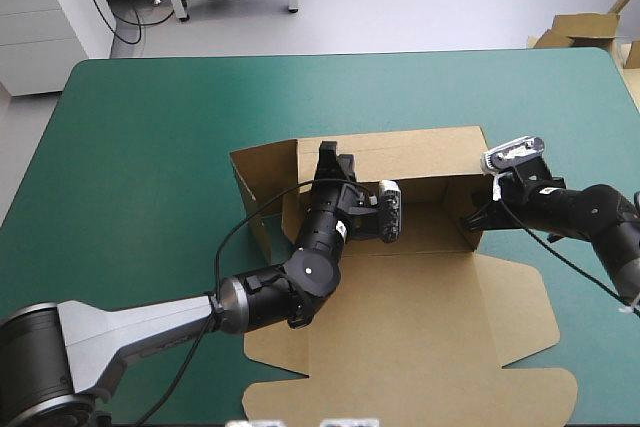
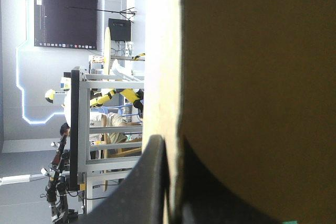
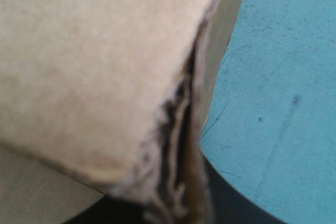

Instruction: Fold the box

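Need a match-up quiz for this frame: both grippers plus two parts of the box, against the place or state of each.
Things:
A. left gripper
B. right gripper
C. far wall of the box
D. near panel of the box

Places or states:
1. lying flat on the teal-green cover
2. standing upright
3. shut on the board near the far wall's left end
4. shut on the board at the box's right corner

Pairs: A-3, B-4, C-2, D-1.
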